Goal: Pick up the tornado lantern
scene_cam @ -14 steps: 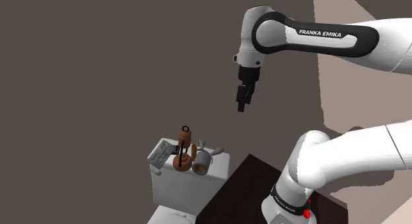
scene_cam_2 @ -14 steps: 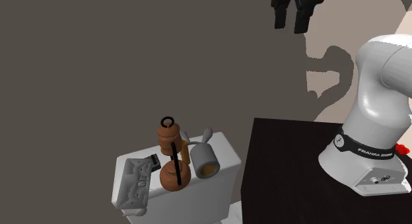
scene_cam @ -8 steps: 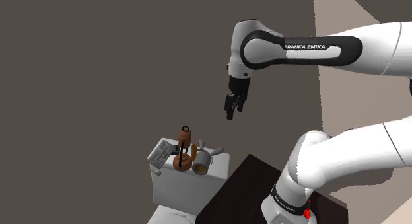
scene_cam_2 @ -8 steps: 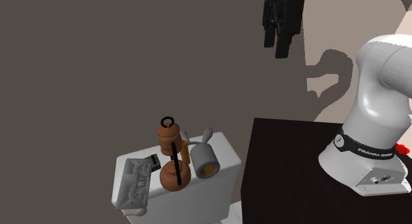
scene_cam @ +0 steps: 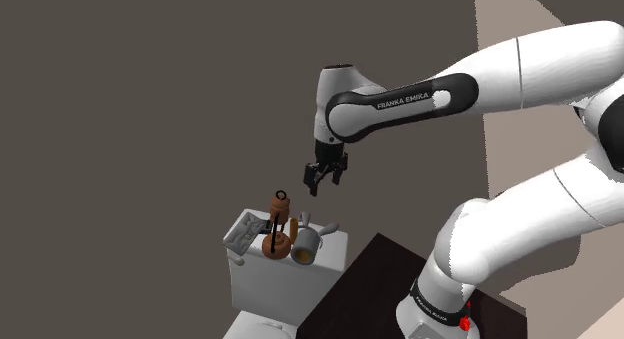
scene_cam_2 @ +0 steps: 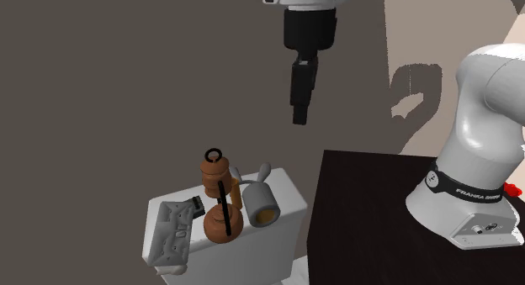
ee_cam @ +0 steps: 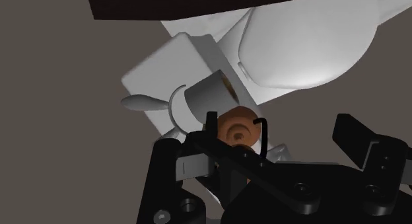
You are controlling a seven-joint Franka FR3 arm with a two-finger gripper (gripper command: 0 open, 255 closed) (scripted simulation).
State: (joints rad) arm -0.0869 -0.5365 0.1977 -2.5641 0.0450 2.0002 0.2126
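The tornado lantern (scene_cam: 277, 228) is brown with a black ring on top and a black bar handle. It stands upright on a white tank-like block (scene_cam: 262, 283). In the second exterior view the lantern (scene_cam_2: 220, 204) sits near the middle of the block's top (scene_cam_2: 286, 197). My black gripper (scene_cam: 313, 189) hangs in the air above the lantern, a little toward the shoulder view's right, touching nothing. Its fingers point down in the second exterior view (scene_cam_2: 299, 117). The wrist view looks down on the lantern's top (ee_cam: 236, 125), with the gripper (ee_cam: 261, 142) open, fingers standing apart.
A grey mug with a tan inside (scene_cam_2: 260, 205) lies beside the lantern, with a grey spoon-like piece (scene_cam_2: 262, 171) behind it. A grey flat embossed item (scene_cam_2: 173, 230) rests at the block's other end. The dark stand (scene_cam_2: 370, 209) borders the block.
The arm has swung toward the shoulder view's left and come down, bringing the gripper from high beside the stand to just above the block. The lantern has not moved.
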